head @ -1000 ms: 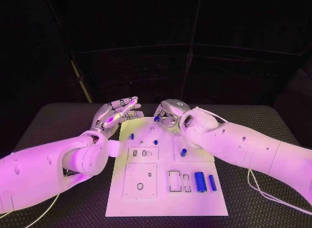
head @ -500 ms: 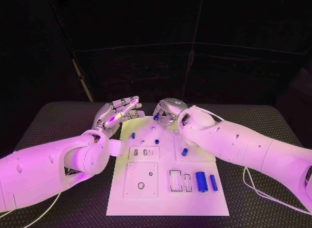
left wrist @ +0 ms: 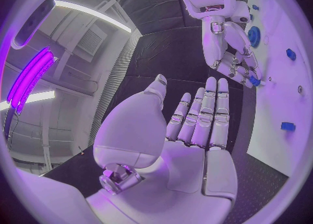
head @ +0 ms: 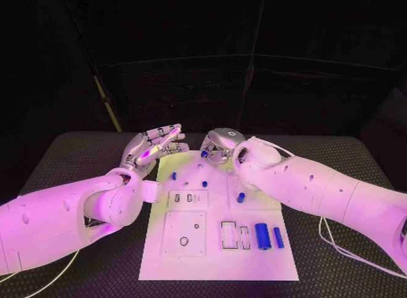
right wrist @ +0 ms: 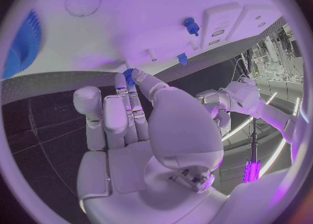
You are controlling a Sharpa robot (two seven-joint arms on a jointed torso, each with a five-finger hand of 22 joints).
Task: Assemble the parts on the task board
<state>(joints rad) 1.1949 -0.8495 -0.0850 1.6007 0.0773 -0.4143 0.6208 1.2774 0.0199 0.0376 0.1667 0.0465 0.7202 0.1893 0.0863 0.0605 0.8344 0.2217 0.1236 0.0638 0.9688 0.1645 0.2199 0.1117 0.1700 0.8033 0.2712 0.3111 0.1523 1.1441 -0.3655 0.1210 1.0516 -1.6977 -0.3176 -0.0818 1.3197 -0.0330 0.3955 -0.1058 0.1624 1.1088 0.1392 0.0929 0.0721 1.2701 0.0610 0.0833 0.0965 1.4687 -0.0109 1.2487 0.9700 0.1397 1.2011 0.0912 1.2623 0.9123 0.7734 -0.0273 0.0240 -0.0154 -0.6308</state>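
The white task board lies in the middle of the table. At its far edge my right hand pinches a small blue gear between thumb and fingertips; the gear hovers just over the board's edge in the right wrist view. My left hand is raised at the board's far left corner, palm flat, fingers straight and apart, holding nothing. Small blue pegs sit in the board's far half. Two blue cylinders lie at its near right.
A larger blue gear rests on the board close to my right hand. Two white inset plates occupy the board's left side, with slots beside the cylinders. Black matting surrounds the board.
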